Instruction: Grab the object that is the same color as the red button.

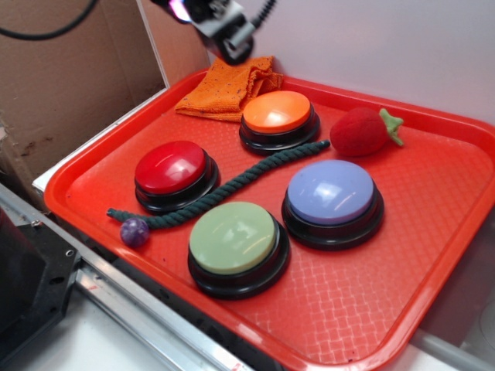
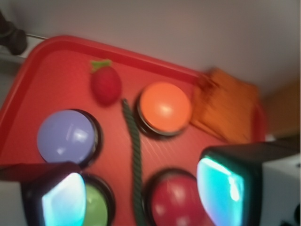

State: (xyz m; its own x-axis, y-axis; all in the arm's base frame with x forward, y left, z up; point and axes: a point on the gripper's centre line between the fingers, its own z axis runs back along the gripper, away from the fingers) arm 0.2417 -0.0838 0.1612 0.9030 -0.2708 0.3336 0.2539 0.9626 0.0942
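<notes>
The gripper (image 2: 141,188), its fingers spread wide and holding nothing, hangs high over the tray's (image 1: 433,263) far-left corner near the orange cloth (image 1: 228,89), seemingly for overview, while the plush strawberry (image 1: 363,131) lies untouched near the far edge, well apart from the red button (image 1: 172,168).

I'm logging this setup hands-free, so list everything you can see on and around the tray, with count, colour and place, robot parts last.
tray: one, red, holds everything below
red button: one, red dome on black base, left side
orange button: one, orange, rear centre
blue button: one, pale blue, right of centre
green button: one, pale green, front centre
plush strawberry: one, red with green stem, rear right
rope: one, dark green, diagonal between the buttons
ball: one, purple, at the rope's front end
cloth: one, orange, rear left corner
cardboard: brown, behind the tray, left
gripper: one, open, high above the tray, holding nothing
</notes>
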